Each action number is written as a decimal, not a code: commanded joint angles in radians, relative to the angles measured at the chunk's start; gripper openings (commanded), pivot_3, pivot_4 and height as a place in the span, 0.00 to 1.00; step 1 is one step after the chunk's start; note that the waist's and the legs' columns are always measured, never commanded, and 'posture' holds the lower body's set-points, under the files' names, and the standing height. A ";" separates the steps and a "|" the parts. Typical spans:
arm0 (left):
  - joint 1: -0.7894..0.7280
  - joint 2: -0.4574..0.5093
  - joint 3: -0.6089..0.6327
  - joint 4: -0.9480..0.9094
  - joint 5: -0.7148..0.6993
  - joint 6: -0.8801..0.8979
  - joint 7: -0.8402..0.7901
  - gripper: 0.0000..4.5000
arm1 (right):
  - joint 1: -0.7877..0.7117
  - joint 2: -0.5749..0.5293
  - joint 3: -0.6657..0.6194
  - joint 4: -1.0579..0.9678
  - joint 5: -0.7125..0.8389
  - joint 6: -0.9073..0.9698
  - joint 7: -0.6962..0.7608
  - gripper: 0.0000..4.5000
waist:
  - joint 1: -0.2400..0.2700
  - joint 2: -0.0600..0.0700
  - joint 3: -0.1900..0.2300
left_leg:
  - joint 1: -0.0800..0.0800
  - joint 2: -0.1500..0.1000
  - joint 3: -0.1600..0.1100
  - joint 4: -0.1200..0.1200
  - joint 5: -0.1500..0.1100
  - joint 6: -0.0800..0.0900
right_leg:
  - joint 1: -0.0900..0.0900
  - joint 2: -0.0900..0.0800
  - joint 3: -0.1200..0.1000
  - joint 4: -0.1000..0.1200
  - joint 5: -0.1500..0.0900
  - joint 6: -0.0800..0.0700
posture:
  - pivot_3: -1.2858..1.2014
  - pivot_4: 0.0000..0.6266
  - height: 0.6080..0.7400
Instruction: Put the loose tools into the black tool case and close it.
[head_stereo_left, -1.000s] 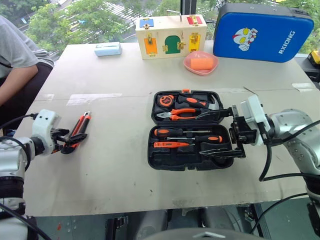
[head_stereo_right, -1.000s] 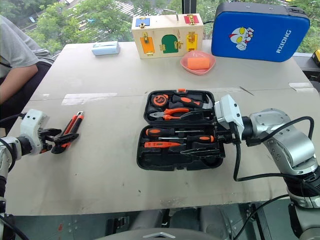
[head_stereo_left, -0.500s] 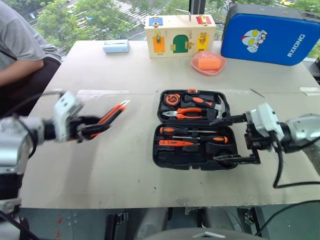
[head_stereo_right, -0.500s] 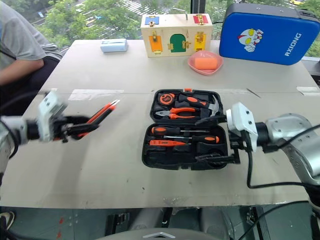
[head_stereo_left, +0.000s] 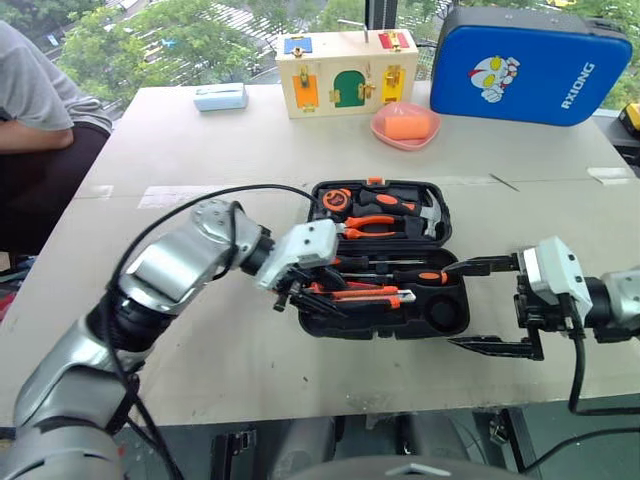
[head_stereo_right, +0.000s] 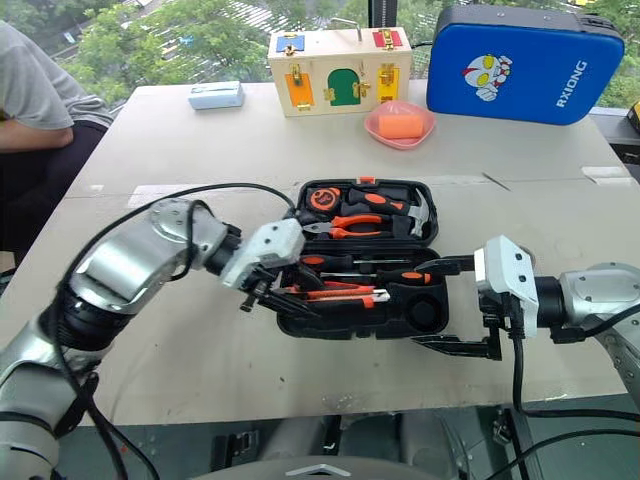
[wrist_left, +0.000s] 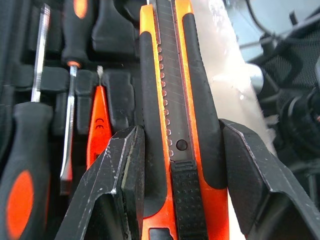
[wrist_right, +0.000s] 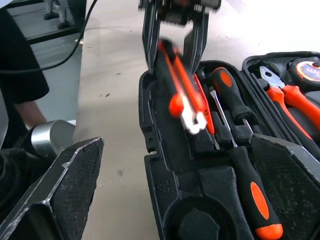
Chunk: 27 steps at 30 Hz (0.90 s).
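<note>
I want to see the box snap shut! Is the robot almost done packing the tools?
Nearly. Two screwdrivers and the tester pen already lie in the open black tool case. The left gripper holds the utility knife over the case, not yet let go. The right gripper waits open beside it. Closing is still left.

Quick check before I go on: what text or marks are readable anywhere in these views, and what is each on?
"RXIONG": white letters running up the blue cartoon-print case, beside its cartoon figure.
"CE": small mark on the orange tester pen, lying in the black tool case.
Any print on the utility knife and tape measure is too small to read.
</note>
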 joint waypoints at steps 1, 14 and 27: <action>-0.019 -0.022 -0.023 0.022 0.029 -0.024 -0.026 0.41 | 0.021 0.002 -0.042 -0.056 0.025 0.009 -0.038 1.00 | -0.001 -0.001 0.000 | 0.000 0.000 0.000 0.000 0.000 0.000 | 0.000 0.000 0.000 0.000 0.000 0.000 | 0.52 0.24 0.96; 0.012 -0.147 -0.035 0.109 0.072 -0.010 0.029 0.69 | 0.041 0.011 -0.039 -0.077 0.046 0.029 -0.116 1.00 | 0.003 -0.001 0.000 | 0.000 0.000 0.000 0.002 0.000 0.000 | 0.000 0.000 0.000 0.001 0.000 0.000 | 0.52 0.24 0.96; -0.018 -0.121 0.076 0.011 -0.022 0.047 0.009 0.74 | 0.043 0.011 -0.017 -0.028 0.017 -0.002 -0.085 1.00 | 0.023 -0.001 0.001 | 0.000 -0.001 -0.004 0.008 0.000 0.000 | 0.005 -0.001 -0.005 0.001 0.000 0.001 | 0.52 0.24 0.96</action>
